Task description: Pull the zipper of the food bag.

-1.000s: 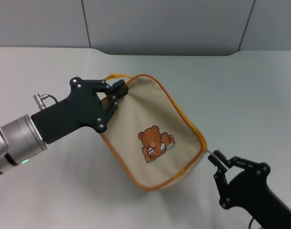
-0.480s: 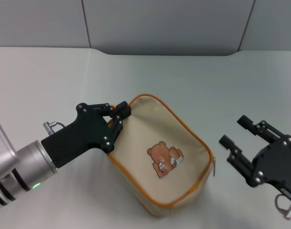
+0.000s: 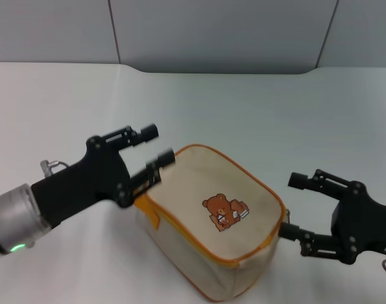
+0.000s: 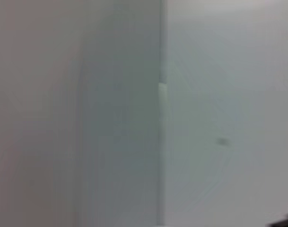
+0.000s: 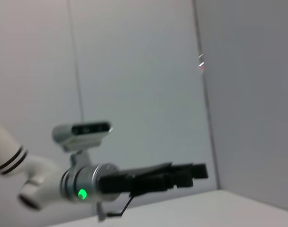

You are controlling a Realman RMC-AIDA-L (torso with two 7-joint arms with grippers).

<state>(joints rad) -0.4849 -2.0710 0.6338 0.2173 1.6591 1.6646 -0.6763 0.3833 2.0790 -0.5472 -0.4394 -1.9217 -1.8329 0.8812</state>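
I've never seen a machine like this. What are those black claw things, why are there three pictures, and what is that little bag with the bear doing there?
This is a robot with two arms, each ending in a black pincer. The head picture looks down from the robot's head at a pale table. The other two come from cameras on its wrists.

On the table stands a boxy beige fabric food bag with orange piping and a small brown bear picture. The robot's job is to pull the bag's zipper, of which only a small bit shows at the bag's right side.

The left pincer is open beside the bag's upper left corner. The right pincer is open at the bag's right side. Neither holds anything.

The left wrist picture shows only blurred wall. The right wrist picture shows the left arm before a grey wall.
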